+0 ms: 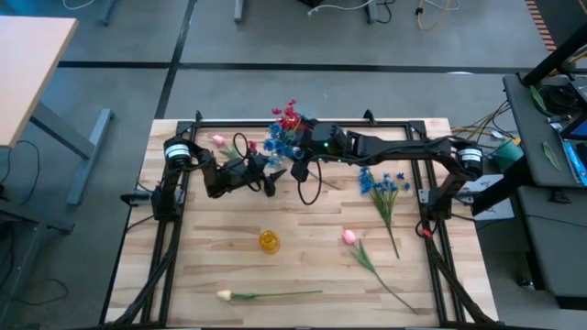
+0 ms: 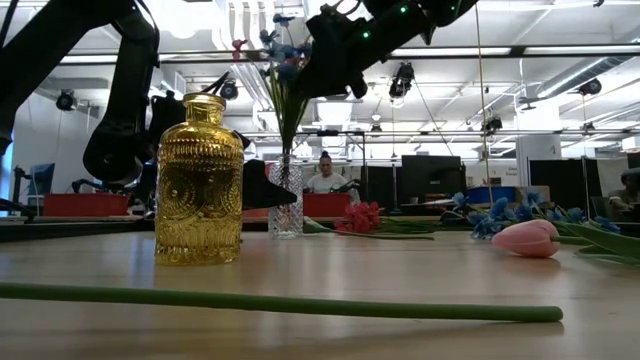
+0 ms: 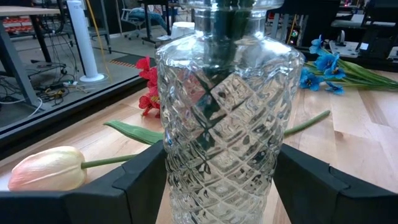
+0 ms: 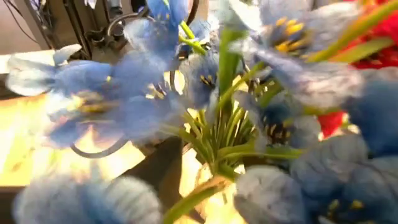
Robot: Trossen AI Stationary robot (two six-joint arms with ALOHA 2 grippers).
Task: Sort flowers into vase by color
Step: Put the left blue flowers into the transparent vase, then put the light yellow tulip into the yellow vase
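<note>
A clear cut-glass vase (image 3: 224, 124) stands on the table near its far edge, with green stems inside; in the low view the vase (image 2: 285, 205) carries blue blossoms (image 2: 283, 48) on top. My left gripper (image 3: 221, 186) is shut on this vase. My right gripper (image 1: 301, 156) hangs over the bunch of blue flowers (image 1: 278, 139), and its wrist view is filled with their blurred blossoms (image 4: 205, 81). Red blossoms (image 1: 289, 115) lie on the table beyond the vase. An amber glass bottle (image 1: 268, 241) stands at the table's middle. My left gripper holds the clear vase by its lower body (image 3: 180, 174), one finger (image 3: 134, 183) on each side wall. The fingers come in level from the table's left. The vase stands upright with its base on the table.
Loose flowers lie on the table: a blue bunch (image 1: 385, 186) at right, a pink tulip (image 1: 349, 236) right of the amber bottle, a cream tulip (image 1: 225, 295) with its long stem along the near edge, another pink tulip (image 3: 46, 169) by the left gripper. A black frame (image 1: 394, 126) borders the table.
</note>
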